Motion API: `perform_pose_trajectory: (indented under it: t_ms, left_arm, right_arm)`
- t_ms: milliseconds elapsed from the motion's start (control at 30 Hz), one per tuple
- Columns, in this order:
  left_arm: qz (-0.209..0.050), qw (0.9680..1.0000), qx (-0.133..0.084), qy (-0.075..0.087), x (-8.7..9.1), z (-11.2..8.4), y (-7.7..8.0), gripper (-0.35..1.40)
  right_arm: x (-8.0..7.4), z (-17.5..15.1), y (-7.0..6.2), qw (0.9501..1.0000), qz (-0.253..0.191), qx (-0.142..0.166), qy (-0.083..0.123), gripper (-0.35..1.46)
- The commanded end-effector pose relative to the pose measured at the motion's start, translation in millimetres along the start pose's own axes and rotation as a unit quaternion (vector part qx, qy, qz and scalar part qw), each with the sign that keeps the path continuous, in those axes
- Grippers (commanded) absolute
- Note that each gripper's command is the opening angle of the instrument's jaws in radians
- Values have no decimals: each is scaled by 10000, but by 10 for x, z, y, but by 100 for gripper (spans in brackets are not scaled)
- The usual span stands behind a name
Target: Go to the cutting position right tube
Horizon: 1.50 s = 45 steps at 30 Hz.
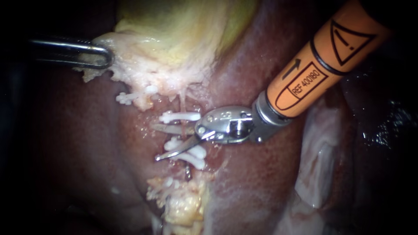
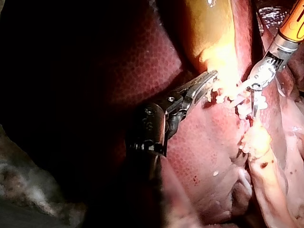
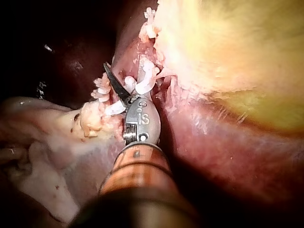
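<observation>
My right instrument (image 1: 155,142), orange-sleeved with two thin curved blades, comes in from the upper right. Its blades stand open among the white clips (image 1: 178,116) on a thin tube (image 1: 183,102) that runs down from the gallbladder (image 1: 183,35). One clip (image 1: 173,142) lies between the blades, and more clips (image 1: 193,154) sit just below the lower blade. In the right wrist view the dark blade of my right instrument (image 3: 124,88) rises beside the clips (image 3: 145,80). My left instrument (image 1: 100,54) is shut on the gallbladder's pale edge at upper left, as the left wrist view shows (image 2: 209,78).
Dark red liver (image 1: 65,143) surrounds the site. A lump of yellow fatty tissue (image 1: 183,204) lies below the clips. Pale, loose tissue (image 1: 318,161) hangs at the right, under the orange shaft. Another clip (image 1: 130,96) sits at the gallbladder's lower edge.
</observation>
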State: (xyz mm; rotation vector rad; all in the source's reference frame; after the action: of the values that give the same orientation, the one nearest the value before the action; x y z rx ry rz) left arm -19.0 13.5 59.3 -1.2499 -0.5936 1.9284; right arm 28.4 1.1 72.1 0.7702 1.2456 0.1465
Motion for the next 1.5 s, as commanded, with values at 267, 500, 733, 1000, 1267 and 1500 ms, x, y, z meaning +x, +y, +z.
perform_pose_trajectory:
  t_ms: [267,500,733,1000,1267,1500]
  left_arm:
    - [0,10000,0,0,0,0,0,-35]
    - [1,10000,-2,-1,0,-1,0,-35]
    - [2,10000,-4,-2,0,-1,0,-35]
    - [2,10000,-4,-2,0,-2,0,-35]
    - [2,10000,-4,-2,-1,-2,0,-35]
    - [2,10000,-4,-2,0,-1,0,-35]
  right_arm:
    - [2,5,0,10000,-8,9,37,116]
    - [5,9,-14,9999,22,110,30,116]
    - [14,17,-34,9997,105,229,24,118]
    - [25,18,-45,9995,113,276,80,118]
    - [27,18,-47,9995,113,285,81,118]
    - [27,18,-47,9995,113,286,81,118]
